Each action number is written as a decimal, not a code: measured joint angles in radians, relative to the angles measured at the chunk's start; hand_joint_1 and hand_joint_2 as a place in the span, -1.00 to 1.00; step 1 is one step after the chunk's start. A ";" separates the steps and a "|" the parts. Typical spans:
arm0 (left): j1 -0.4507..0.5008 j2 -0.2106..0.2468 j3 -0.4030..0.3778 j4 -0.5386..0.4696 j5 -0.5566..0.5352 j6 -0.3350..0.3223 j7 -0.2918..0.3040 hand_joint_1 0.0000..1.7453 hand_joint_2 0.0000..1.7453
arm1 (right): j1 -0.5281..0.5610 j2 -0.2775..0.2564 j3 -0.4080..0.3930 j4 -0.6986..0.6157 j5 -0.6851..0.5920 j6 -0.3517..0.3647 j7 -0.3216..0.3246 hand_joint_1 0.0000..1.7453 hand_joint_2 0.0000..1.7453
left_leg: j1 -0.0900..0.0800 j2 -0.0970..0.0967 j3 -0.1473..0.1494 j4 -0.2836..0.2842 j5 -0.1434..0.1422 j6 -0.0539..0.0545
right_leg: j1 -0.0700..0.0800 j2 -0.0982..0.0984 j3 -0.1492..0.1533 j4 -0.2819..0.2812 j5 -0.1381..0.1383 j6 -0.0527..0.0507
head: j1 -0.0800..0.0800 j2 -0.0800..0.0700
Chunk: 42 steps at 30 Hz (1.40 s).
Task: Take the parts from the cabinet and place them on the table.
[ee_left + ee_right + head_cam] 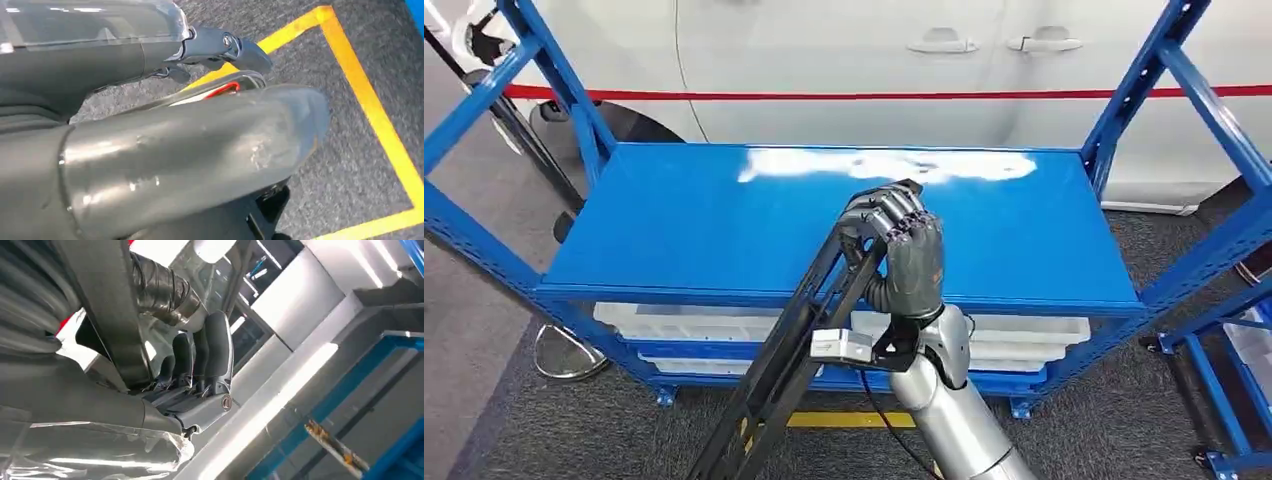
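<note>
**Long black part held up over the blue shelf**

A long black part (794, 345), an openwork metal bar with cut-outs along its length, is gripped near its upper end by the right hand (904, 245). The fingers (894, 215) are curled closed around the bar, and the part slants down from the hand towards the lower edge of the head view, its upper end raised over the front of the blue shelf (674, 230). The shelf top is seen as a flat blue surface with a bright glare patch near its back edge, carried on blue uprights (1139, 80). Below it, pale trays (724, 322) are stacked on the lower levels of the rack. A white car body (844, 60) with a red stripe is seen behind the rack.

In the right wrist view, the dark fingers (210, 352) are wrapped around the black bar (107, 315).

In the left wrist view, the left hand (165, 150) is seen close up above grey carpet (320, 165) marked with yellow tape lines (372, 115). Whether its fingers are spread or closed cannot be told from this view.
</note>
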State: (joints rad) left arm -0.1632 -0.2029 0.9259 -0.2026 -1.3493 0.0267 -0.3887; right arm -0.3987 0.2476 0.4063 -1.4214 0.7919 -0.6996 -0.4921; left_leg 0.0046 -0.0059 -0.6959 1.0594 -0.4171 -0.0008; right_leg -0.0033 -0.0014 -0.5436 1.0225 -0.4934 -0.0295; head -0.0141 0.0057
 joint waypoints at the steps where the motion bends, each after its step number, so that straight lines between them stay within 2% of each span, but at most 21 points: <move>1: -0.001 0.000 -0.003 0.000 -0.002 -0.002 0.000 -1.00 -1.00 | 0.000 0.000 0.001 0.000 0.003 0.000 0.000 1.00 1.00 | 0.002 0.000 -0.019 0.060 -0.064 -0.004 | 0.000 -0.001 -0.012 0.001 0.010 -0.006 | 0.000 0.000; 3: -0.004 -0.001 -0.008 0.000 -0.003 -0.007 0.005 -1.00 -1.00 | 0.002 0.001 0.001 0.000 0.012 0.001 -0.001 1.00 1.00 | 0.005 0.000 -0.049 0.204 -0.156 -0.011 | 0.002 -0.002 -0.038 0.002 0.030 -0.007 | 0.000 0.000; 5: -0.009 -0.003 -0.016 0.000 -0.006 -0.012 0.011 -1.00 -1.00 | 0.005 0.000 0.001 0.000 0.021 0.001 -0.002 1.00 1.00 | 0.006 0.000 -0.038 0.261 -0.137 -0.013 | 0.003 -0.004 -0.068 0.004 0.050 -0.006 | 0.000 0.000; 6: -0.011 -0.003 -0.020 0.000 -0.006 -0.014 0.013 -1.00 -1.00 | 0.006 0.000 0.000 0.000 0.024 0.001 -0.002 1.00 1.00 | 0.006 0.000 -0.007 0.234 -0.103 -0.011 | 0.003 -0.004 -0.082 0.007 0.059 -0.005 | 0.000 0.000; 8: -0.018 -0.005 -0.027 0.000 -0.013 -0.014 0.018 -1.00 -1.00 | 0.006 -0.001 0.000 -0.002 0.039 0.001 0.000 1.00 1.00 | 0.005 0.000 0.111 0.086 -0.055 -0.002 | 0.003 -0.002 -0.107 0.011 0.077 0.000 | 0.000 0.000; 10: -0.029 -0.005 -0.032 0.000 -0.015 -0.016 0.021 -1.00 -1.00 | 0.008 -0.001 -0.003 -0.013 0.049 0.001 0.003 1.00 1.00 | -0.003 -0.002 0.205 -0.062 -0.103 0.007 | 0.006 -0.003 -0.117 0.013 0.089 0.011 | 0.001 0.000; 13: -0.036 -0.010 -0.037 0.000 -0.015 -0.018 0.021 -1.00 -1.00 | 0.010 -0.002 -0.003 -0.017 0.060 0.001 0.006 1.00 1.00 | -0.011 -0.002 0.190 -0.061 -0.082 0.020 | 0.000 -0.003 -0.117 0.001 0.120 0.030 | 0.000 0.000; 14: -0.036 -0.013 -0.038 0.000 -0.015 -0.021 0.021 -1.00 -1.00 | 0.012 -0.004 -0.005 -0.017 0.067 0.001 0.009 1.00 1.00 | 0.002 0.002 0.189 -0.077 -0.063 0.033 | 0.002 0.000 -0.122 0.005 0.113 0.035 | 0.001 0.000; 16: -0.042 -0.016 -0.041 0.000 -0.013 -0.026 0.019 -1.00 -1.00 | 0.013 -0.008 -0.007 -0.020 0.077 0.001 0.014 1.00 1.00 | -0.002 0.008 0.166 -0.078 -0.043 0.047 | -0.002 0.001 -0.150 0.070 0.020 0.041 | 0.001 0.000; 18: -0.046 -0.021 -0.044 0.000 -0.011 -0.029 0.019 -1.00 -1.00 | 0.017 -0.011 -0.007 -0.022 0.078 0.001 0.017 1.00 1.00 | -0.004 0.009 0.136 -0.074 -0.022 0.050 | -0.003 0.001 -0.191 0.219 -0.084 0.047 | 0.000 0.000; 20: -0.045 -0.021 -0.045 0.000 -0.008 -0.031 0.019 -1.00 -1.00 | 0.020 -0.016 -0.007 -0.022 0.080 0.001 0.019 1.00 1.00 | -0.005 0.011 0.103 -0.068 -0.003 0.048 | -0.004 0.001 -0.192 0.292 -0.076 0.051 | 0.001 0.000; 23: -0.045 -0.023 -0.048 0.000 -0.005 -0.034 0.019 -1.00 -1.00 | 0.020 -0.018 -0.007 -0.022 0.090 0.001 0.022 1.00 1.00 | -0.004 0.011 0.052 -0.051 0.022 0.039 | -0.011 0.001 -0.067 0.157 0.014 0.051 | 0.000 0.000; 25: -0.045 -0.023 -0.051 0.000 -0.004 -0.034 0.019 -1.00 -1.00 | 0.018 -0.017 -0.007 -0.027 0.093 0.001 0.022 1.00 1.00 | -0.008 0.010 0.031 -0.031 0.031 0.029 | -0.003 0.003 0.033 0.005 -0.043 0.043 | 0.000 0.000; 29: -0.042 -0.024 -0.052 0.000 -0.004 -0.034 0.018 -1.00 -1.00 | 0.021 -0.017 -0.007 -0.029 0.094 0.001 0.023 1.00 1.00 | -0.003 0.008 0.026 -0.035 0.056 0.002 | -0.002 0.002 0.011 0.007 -0.017 0.011 | 0.001 0.000; 31: -0.040 -0.024 -0.052 0.000 -0.003 -0.034 0.018 -1.00 -1.00 | 0.020 -0.016 -0.007 -0.029 0.095 0.001 0.022 1.00 1.00 | 0.002 0.008 -0.004 0.031 -0.035 -0.006 | -0.003 -0.002 -0.008 0.006 0.004 -0.006 | 0.000 0.000; 33: -0.040 -0.024 -0.052 0.000 -0.002 -0.034 0.015 -1.00 -1.00 | 0.021 -0.016 -0.007 -0.027 0.099 0.002 0.022 1.00 1.00 | 0.004 0.008 -0.041 0.169 -0.141 -0.013 | 0.000 -0.004 -0.032 0.006 0.023 -0.010 | 0.000 0.000; 34: -0.040 -0.024 -0.052 0.000 -0.001 -0.034 0.014 -1.00 -1.00 | 0.021 -0.016 -0.007 -0.027 0.101 0.001 0.022 1.00 1.00 | 0.005 0.008 -0.053 0.232 -0.164 -0.016 | 0.001 -0.004 -0.045 0.007 0.034 -0.011 | 0.000 0.000; 36: -0.040 -0.024 -0.053 0.000 -0.001 -0.034 0.014 -1.00 -1.00 | 0.021 -0.016 -0.007 -0.024 0.103 0.001 0.022 1.00 1.00 | 0.005 0.008 -0.023 0.249 -0.121 -0.014 | 0.002 -0.004 -0.077 0.009 0.055 -0.009 | 0.000 0.000; 38: -0.041 -0.024 -0.053 0.000 -0.001 -0.034 0.014 -1.00 -1.00 | 0.021 -0.016 -0.007 -0.024 0.105 0.001 0.022 1.00 1.00 | 0.004 0.008 0.071 0.135 -0.062 -0.006 | 0.003 -0.003 -0.103 0.012 0.073 -0.006 | 0.000 0.000; 40: -0.048 -0.024 -0.053 0.000 0.000 -0.034 0.010 -1.00 -1.00 | 0.020 -0.015 -0.007 -0.024 0.110 0.001 0.022 1.00 1.00 | -0.005 0.007 0.198 -0.035 -0.096 0.008 | 0.007 -0.003 -0.115 0.015 0.086 0.003 | 0.000 0.000; 42: -0.053 -0.024 -0.055 0.000 0.001 -0.034 0.008 -1.00 -1.00 | 0.016 -0.013 -0.007 -0.024 0.110 0.001 0.021 1.00 1.00 | -0.010 0.006 0.198 -0.059 -0.094 0.013 | 0.001 -0.007 -0.116 0.011 0.104 0.015 | 0.001 0.000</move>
State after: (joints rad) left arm -0.2163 -0.2270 0.8706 -0.2029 -1.3485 -0.0073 -0.3811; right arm -0.3823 0.2342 0.3994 -1.4454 0.9018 -0.6989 -0.4707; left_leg -0.0058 -0.0002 -0.4975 1.0004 -0.5113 0.0125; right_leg -0.0025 -0.0081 -0.6598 1.0334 -0.3899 -0.0141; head -0.0134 0.0057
